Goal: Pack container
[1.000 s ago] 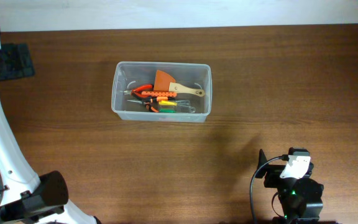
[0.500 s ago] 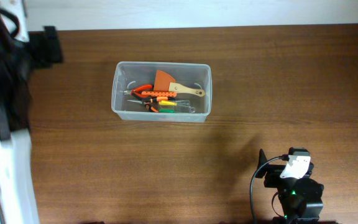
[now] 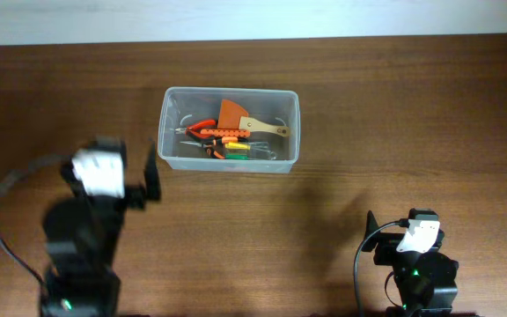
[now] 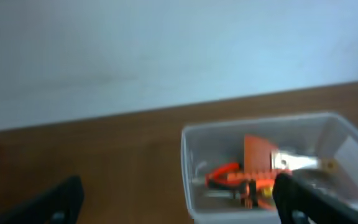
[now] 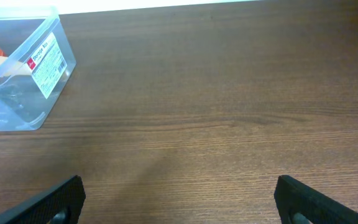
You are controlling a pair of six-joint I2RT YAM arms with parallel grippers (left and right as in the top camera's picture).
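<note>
The container point(image 3: 165, 132), a clear plastic bin, stands at the table's back middle. Inside lie an orange scraper with a wooden handle point(image 3: 231, 114), orange-handled pliers point(image 3: 204, 130) and some screwdrivers point(image 3: 236, 151). My left gripper point(image 3: 148, 180) is blurred, just front-left of the bin. It is open and empty. In the left wrist view the bin point(image 4: 189, 165) lies ahead to the right, reaching past the right finger, with the scraper point(image 4: 258, 152) showing. My right gripper point(image 3: 385, 238) is open and empty at the front right, far from the bin point(image 5: 17, 109), over bare wood point(image 5: 179, 205).
A pale wall point(image 4: 166, 50) runs behind the table's back edge. The right half of the wooden table point(image 3: 412, 132) holds nothing but my right arm. A white label point(image 5: 45, 63) is stuck on the bin's right end.
My left arm has swung in from the far left edge to the front-left of the bin and is still blurred. The right arm and the bin's contents have not moved.
</note>
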